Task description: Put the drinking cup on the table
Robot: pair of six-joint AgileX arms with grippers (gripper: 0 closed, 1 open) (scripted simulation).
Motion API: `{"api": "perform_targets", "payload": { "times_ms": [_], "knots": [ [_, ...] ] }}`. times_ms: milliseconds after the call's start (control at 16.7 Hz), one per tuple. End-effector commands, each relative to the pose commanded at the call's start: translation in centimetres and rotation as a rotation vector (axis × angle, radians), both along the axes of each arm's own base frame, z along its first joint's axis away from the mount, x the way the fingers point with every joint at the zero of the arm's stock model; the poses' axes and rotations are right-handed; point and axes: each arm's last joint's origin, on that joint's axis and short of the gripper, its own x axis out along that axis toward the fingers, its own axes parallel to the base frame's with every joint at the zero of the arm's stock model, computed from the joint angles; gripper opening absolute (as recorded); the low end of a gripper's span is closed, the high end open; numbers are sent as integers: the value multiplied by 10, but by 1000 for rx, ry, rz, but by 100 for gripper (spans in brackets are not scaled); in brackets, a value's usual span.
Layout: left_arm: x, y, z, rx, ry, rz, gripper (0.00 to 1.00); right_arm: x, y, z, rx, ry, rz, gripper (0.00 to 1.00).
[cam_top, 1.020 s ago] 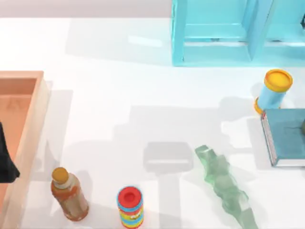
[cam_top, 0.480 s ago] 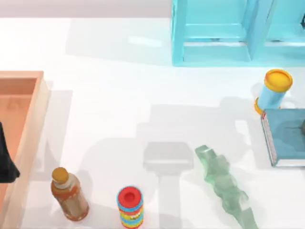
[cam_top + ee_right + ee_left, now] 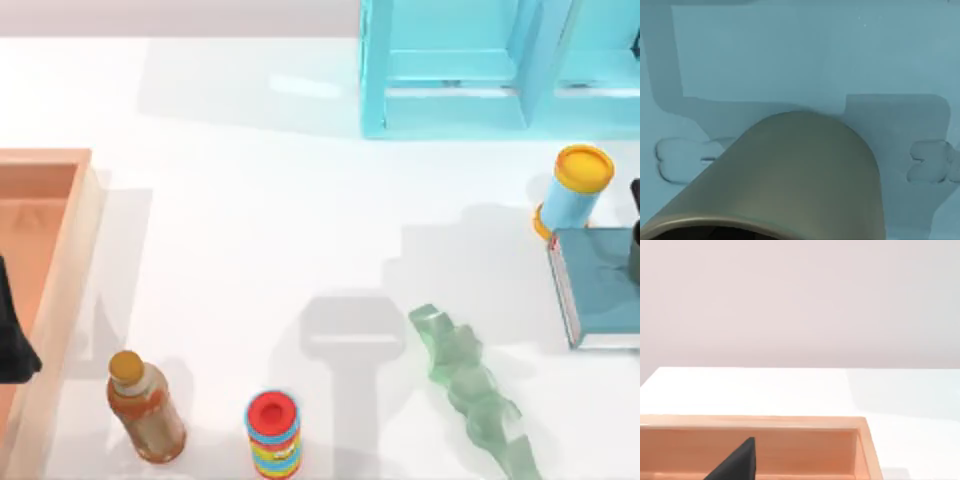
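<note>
Right wrist view: drinking cup (image 3: 800,175) sits close under the camera, over a teal book (image 3: 790,60); right tool's finger state cannot be told. Top view: a dark sliver of the cup (image 3: 635,250) at the right edge above the book (image 3: 600,285), beside the blue can (image 3: 574,190). Left arm (image 3: 12,330) parked over the wooden tray (image 3: 60,240) on the bench (image 3: 260,220); its tool state cannot be told.

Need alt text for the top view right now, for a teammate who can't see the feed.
A glossy white table seen from above, a light-blue shelf frame at its far edge. At the right, a blue can with yellow lid beside a teal book; in front, a lumpy translucent green strip lying down, a rainbow-striped can and a brown bottle; a wooden tray at left.
</note>
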Motion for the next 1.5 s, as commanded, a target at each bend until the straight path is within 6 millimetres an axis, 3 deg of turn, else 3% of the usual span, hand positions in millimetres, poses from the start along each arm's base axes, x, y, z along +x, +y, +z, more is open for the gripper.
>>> {"api": "perform_targets", "payload": {
  "times_ms": [180,960,1500],
  "knots": [
    [0,0,0,0,0,0,100,0,0,0,0,0,0,100],
    [0,0,0,0,0,0,100,0,0,0,0,0,0,2],
    [0,0,0,0,0,0,100,0,0,0,0,0,-1,0]
  ]
}}
